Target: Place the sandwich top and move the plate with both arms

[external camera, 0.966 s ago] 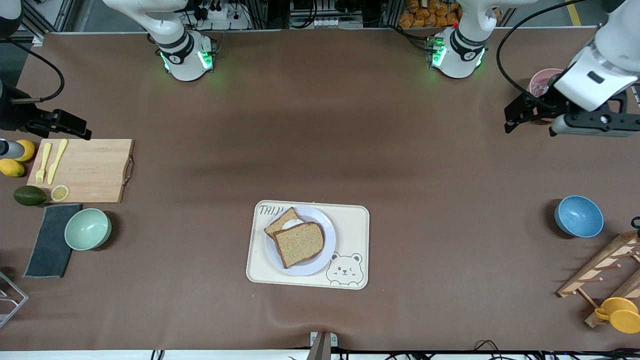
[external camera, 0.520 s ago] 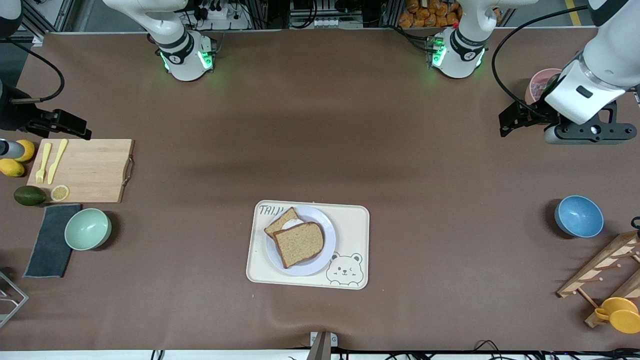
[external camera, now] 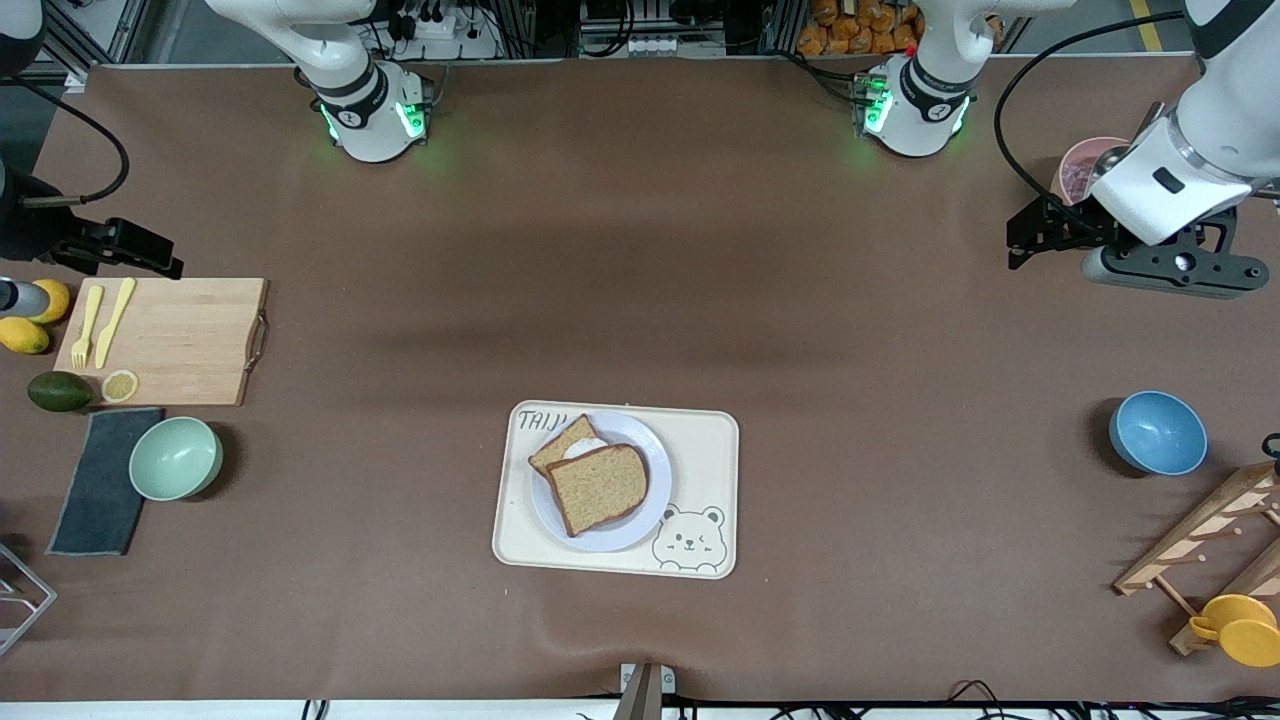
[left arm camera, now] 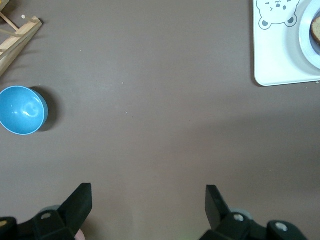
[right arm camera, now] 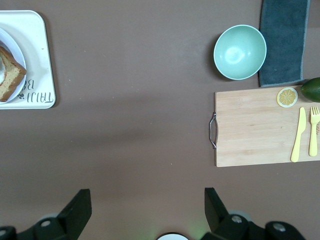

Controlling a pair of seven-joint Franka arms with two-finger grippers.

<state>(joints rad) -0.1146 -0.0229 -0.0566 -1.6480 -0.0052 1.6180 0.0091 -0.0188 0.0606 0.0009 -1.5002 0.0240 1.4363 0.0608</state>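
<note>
The sandwich top [external camera: 598, 488], a bare brown slice, lies on the lavender-grey plate [external camera: 650, 498], overlapping a lower slice [external camera: 560, 444] with egg white showing between them. The plate sits on the cream bear-printed tray [external camera: 706, 455], nearer to the front camera than the table's middle. My left gripper [external camera: 1018, 246] is open and empty, up over the left arm's end of the table; its wrist view [left arm camera: 148, 200] shows bare table between the fingers. My right gripper [external camera: 168, 264] is open and empty by the cutting board, and its wrist view [right arm camera: 148, 202] shows bare table too.
A cutting board [external camera: 180, 345] with yellow fork and knife, a green bowl [external camera: 176, 457], a grey cloth [external camera: 100, 480], an avocado and lemons lie at the right arm's end. A blue bowl [external camera: 1157, 432], a pink bowl [external camera: 1082, 165], a wooden rack [external camera: 1205, 540] and a yellow cup [external camera: 1240, 628] are at the left arm's end.
The left arm's wrist has shifted slightly over its end of the table. The right arm, the plate and the bread have not moved.
</note>
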